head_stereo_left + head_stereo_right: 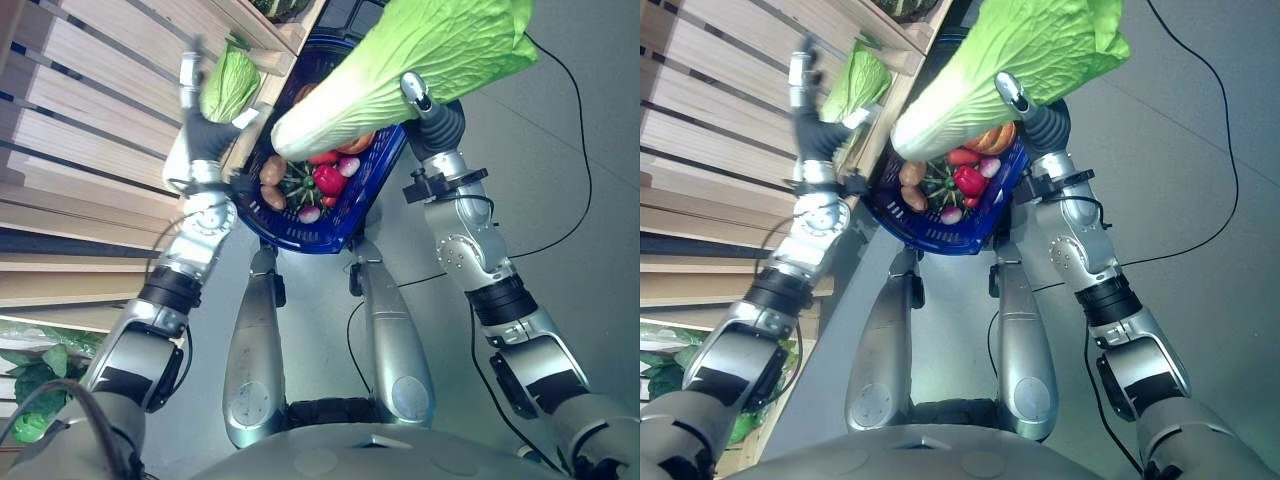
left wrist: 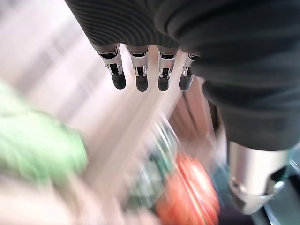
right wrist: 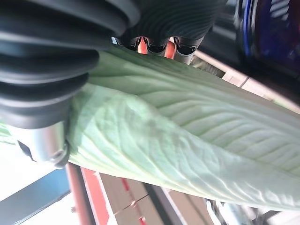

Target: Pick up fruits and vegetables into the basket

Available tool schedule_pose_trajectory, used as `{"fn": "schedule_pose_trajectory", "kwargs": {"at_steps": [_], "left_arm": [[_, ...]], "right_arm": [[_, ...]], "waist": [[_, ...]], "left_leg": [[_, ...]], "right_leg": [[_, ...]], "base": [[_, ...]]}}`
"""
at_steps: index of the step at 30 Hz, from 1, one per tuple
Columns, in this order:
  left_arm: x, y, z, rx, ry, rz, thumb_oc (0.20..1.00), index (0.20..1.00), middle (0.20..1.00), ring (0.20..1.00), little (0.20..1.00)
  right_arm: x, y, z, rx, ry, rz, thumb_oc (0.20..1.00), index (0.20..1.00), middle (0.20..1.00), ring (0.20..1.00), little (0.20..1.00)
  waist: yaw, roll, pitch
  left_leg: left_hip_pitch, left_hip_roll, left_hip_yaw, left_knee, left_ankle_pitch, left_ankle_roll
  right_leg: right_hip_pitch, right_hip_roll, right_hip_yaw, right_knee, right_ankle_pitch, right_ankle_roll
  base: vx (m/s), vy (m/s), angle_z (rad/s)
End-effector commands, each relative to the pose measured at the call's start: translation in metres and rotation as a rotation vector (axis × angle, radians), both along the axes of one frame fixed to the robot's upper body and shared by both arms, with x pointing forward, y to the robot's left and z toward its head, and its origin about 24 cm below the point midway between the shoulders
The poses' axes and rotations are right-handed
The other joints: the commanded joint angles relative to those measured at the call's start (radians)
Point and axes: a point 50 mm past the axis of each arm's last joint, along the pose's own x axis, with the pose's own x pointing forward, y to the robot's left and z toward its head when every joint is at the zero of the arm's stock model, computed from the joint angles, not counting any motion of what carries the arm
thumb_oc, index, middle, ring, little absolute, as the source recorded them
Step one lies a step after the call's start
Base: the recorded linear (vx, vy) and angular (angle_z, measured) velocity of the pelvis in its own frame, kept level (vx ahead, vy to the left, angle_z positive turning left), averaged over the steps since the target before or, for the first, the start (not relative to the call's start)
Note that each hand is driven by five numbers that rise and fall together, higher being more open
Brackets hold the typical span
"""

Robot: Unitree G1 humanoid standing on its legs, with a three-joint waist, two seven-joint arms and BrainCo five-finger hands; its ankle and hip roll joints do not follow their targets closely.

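Observation:
My right hand (image 1: 432, 115) is shut on a big pale-green napa cabbage (image 1: 420, 55), holding it slantwise above the blue basket (image 1: 300, 243). In the right wrist view the cabbage (image 3: 187, 136) lies across the palm with the thumb (image 3: 42, 140) curled against it. The basket holds a red pepper (image 1: 328, 180), a potato (image 1: 272, 168), a dark green squash (image 1: 300, 186) and a radish (image 1: 310, 213). My left hand (image 1: 205, 130) is raised beside the wooden shelf, its fingers (image 2: 140, 79) straight and holding nothing. A long napa cabbage (image 1: 230, 85) lies on the shelf just right of it.
Slatted wooden shelves (image 1: 80, 120) fill the left side, close to my left arm. Leafy greens (image 1: 30, 380) lie at the lower left. Grey floor (image 1: 570, 150) stretches to the right of the basket.

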Motion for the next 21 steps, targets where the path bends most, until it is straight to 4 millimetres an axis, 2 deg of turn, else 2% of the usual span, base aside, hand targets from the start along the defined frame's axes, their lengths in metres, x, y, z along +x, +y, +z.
{"fn": "schedule_pose_trajectory", "kwargs": {"at_steps": [1,13,18,21], "left_arm": [[0.0,0.012,0.013,-0.044,-0.063,0.056,1.0,1.0,1.0,1.0,1.0],[0.007,0.033,-0.019,-0.043,0.115,0.166,1.0,1.0,1.0,1.0,1.0],[0.01,0.037,-0.029,-0.032,0.182,0.189,1.0,1.0,1.0,1.0,1.0],[0.013,0.04,-0.031,-0.029,0.214,0.194,1.0,1.0,1.0,1.0,1.0]], "right_arm": [[-0.021,-0.006,0.035,0.03,-0.204,-0.016,0.2,0.2,0.2,0.2,0.2],[-0.011,-0.018,0.04,-0.01,-0.212,-0.244,0.2,0.2,0.2,0.2,0.2],[0.001,-0.014,0.032,-0.077,-0.131,-0.291,0.2,0.2,0.2,0.2,0.2],[0.017,-0.012,0.022,-0.153,-0.038,-0.339,0.2,0.2,0.2,0.2,0.2]], "waist": [[-0.025,0.026,-0.022],[-0.033,0.034,-0.022],[-0.033,0.037,-0.022],[-0.027,0.041,-0.022]], "left_leg": [[-0.011,-0.059,0.011,0.025,-0.061,0.02],[-0.015,-0.056,0.017,0.031,-0.062,0.019],[-0.011,-0.059,0.016,0.042,-0.07,0.018],[-0.013,-0.061,0.015,0.046,-0.063,0.017]], "right_leg": [[0.062,0.036,-0.075,0.028,-0.092,0.016],[0.053,0.033,-0.074,0.034,-0.097,0.014],[0.056,0.03,-0.073,0.039,-0.104,0.013],[0.054,0.026,-0.075,0.036,-0.097,0.011]], "base": [[0.0,0.0,0.0],[0.0,0.0,0.0],[0.0,0.0,0.0],[0.0,0.0,0.0]]}}
